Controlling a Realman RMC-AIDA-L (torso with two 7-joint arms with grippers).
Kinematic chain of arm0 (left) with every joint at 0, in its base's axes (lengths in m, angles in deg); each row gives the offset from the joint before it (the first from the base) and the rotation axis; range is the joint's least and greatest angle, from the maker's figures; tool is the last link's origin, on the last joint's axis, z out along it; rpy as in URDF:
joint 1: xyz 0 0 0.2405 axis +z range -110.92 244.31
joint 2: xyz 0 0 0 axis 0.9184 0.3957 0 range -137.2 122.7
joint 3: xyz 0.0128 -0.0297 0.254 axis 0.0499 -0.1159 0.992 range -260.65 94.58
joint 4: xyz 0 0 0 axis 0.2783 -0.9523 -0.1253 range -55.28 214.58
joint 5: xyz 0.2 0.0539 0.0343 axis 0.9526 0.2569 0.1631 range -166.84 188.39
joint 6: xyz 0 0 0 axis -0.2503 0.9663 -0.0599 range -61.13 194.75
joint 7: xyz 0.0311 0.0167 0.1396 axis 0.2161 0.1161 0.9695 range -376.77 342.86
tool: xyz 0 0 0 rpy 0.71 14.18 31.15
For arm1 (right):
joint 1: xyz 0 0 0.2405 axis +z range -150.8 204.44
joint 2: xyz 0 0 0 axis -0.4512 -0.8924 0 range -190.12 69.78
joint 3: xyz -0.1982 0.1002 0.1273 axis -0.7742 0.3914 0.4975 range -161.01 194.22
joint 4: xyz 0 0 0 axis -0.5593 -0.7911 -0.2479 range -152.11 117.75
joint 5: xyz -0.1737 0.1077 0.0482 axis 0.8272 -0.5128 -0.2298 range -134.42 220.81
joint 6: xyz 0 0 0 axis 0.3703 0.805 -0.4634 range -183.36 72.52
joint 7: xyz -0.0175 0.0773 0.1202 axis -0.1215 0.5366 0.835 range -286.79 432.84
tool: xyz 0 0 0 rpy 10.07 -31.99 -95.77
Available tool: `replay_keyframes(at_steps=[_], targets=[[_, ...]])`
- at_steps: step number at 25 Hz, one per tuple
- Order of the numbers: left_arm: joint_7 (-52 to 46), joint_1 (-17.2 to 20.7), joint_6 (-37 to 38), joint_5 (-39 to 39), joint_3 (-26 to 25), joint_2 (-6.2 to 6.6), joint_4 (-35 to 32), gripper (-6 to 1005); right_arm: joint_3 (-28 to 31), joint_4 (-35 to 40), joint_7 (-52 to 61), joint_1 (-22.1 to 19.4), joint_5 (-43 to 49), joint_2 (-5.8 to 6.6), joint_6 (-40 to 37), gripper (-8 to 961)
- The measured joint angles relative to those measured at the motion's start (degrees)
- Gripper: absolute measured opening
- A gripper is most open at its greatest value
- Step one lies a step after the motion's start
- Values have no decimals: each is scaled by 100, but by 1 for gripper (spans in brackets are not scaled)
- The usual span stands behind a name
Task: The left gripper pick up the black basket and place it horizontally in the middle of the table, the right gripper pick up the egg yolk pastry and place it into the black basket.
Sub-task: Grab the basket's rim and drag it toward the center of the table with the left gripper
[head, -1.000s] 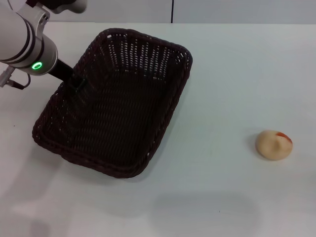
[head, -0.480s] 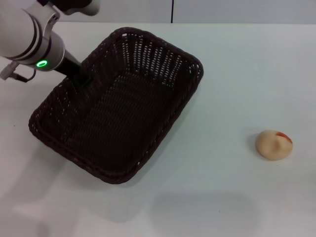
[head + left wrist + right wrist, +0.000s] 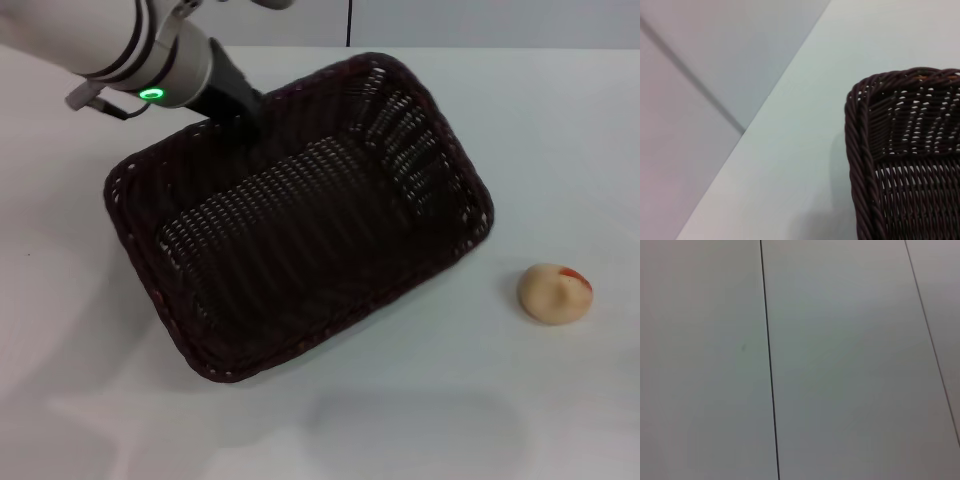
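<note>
**Basket held at its far rim, pastry apart on the worktop**

Nearest, the black basket (image 3: 300, 225) is held slanted just above the middle of the white worktop (image 3: 420, 420), one corner pointing toward the robot. To its right, close by, the egg yolk pastry (image 3: 555, 292) sits alone on the worktop. Farther back, the left tool (image 3: 243, 108) reaches down onto the basket's far rim, clamped on the braided edge. The right tool is out of sight.

Bare table (image 3: 560, 150) surrounds the egg yolk pastry (image 3: 555, 293); the black basket (image 3: 300, 215) is held just beside it.
</note>
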Motion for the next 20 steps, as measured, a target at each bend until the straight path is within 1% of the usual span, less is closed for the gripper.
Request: replay_keyframes(at_steps=[2, 5, 6, 9, 13, 16, 20], targets=[[463, -99, 50, -463, -44, 4, -80, 221, 0, -4, 0, -3, 0, -1, -8, 802], [640, -134, 73, -648, -74, 9, -124, 213, -1, -6, 0, -1, 0, -1, -11, 802], [871, -191, 101, -922, -158, 13, -224, 210, -4, -10, 0, 2, 1, -1, -16, 802], [1077, -288, 108, -1149, -228, 20, -381, 202, -7, -16, 0, 4, 6, -1, -44, 802], [1321, -468, 103, -1336, -252, 23, -707, 196, -9, -11, 0, -2, 11, -1, -79, 802], [1453, -675, 110, -1412, -268, 22, -1074, 197, -9, -8, 0, -3, 11, -1, -80, 802], [1571, -744, 113, -1416, -278, 29, -1194, 197, -9, -2, 0, -4, 11, -1, -96, 802]])
